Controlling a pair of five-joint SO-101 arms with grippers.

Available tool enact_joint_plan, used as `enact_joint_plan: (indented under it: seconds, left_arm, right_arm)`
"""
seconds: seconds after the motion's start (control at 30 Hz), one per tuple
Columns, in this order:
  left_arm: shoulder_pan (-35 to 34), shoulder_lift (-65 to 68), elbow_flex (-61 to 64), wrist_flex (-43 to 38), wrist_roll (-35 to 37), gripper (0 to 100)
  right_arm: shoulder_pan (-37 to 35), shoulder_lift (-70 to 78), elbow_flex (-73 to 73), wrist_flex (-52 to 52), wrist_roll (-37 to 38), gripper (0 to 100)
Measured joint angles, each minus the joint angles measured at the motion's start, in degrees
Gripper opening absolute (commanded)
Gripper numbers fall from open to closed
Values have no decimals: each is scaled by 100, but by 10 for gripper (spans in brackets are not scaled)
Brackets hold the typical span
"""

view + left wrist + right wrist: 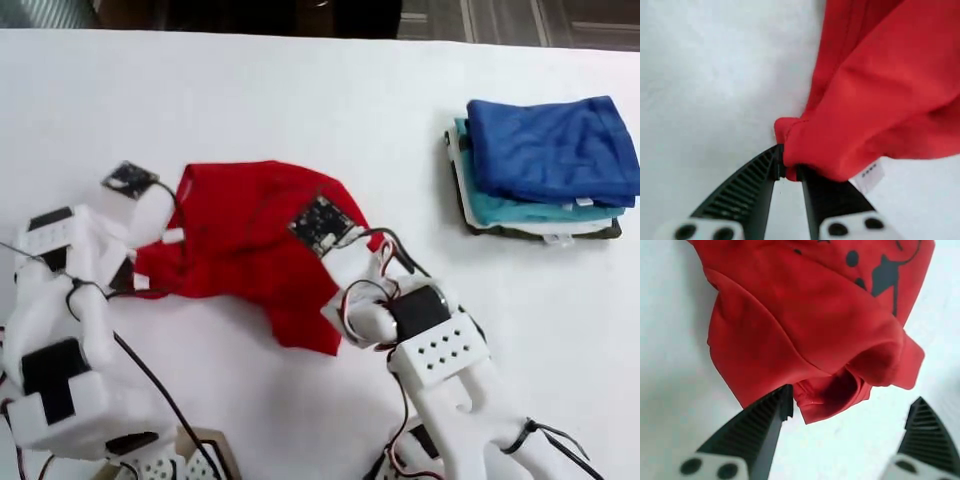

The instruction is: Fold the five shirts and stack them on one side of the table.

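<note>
So here's where we're at: the crumpled red cotton shirt (250, 235) is lying on the white worktop (300, 90), left of the middle, not folded yet. Well apart on the right side sits the stack of folded shirts (545, 165), with the blue shirt (550, 140) on top, the teal shirt (500, 208) under it, and darker layers at the bottom that we can't count properly. We reckon the red one is the last to go. The stack is probably parked over there to keep it clear of the folding space.

The left fingers (757, 180) are pinched tight on a bunched bit of the red shirt's edge, just beside a little white label (871, 175). To us that looks like an anchor grip, holding one end so the fabric can be drawn flat from the other.

The right fingers (765, 425) are spread wide with nothing in them. A rumpled, doubled-over fold of the shirt sits between them, not far from the black print (882, 270). Our guess is they're lined up to bite that fold so each arm has an end.

The risk we see is that the fold looks thick, so a grab could catch two layers and the shirt wouldn't spread out flat.
</note>
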State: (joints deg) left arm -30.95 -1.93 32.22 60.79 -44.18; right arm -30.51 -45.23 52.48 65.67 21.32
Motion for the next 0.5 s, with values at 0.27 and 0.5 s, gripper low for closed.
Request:
enact_joint_plan:
  seconds: [0.27,0.5]
  left_arm:
    - [0,-1644,-308,1011,818,29]
    - [0,-2127,-308,1020,967,28]
  right_arm:
    - [-448,492,0,0,-88,357]
    - [-976,2066,-53,-774,-712,357]
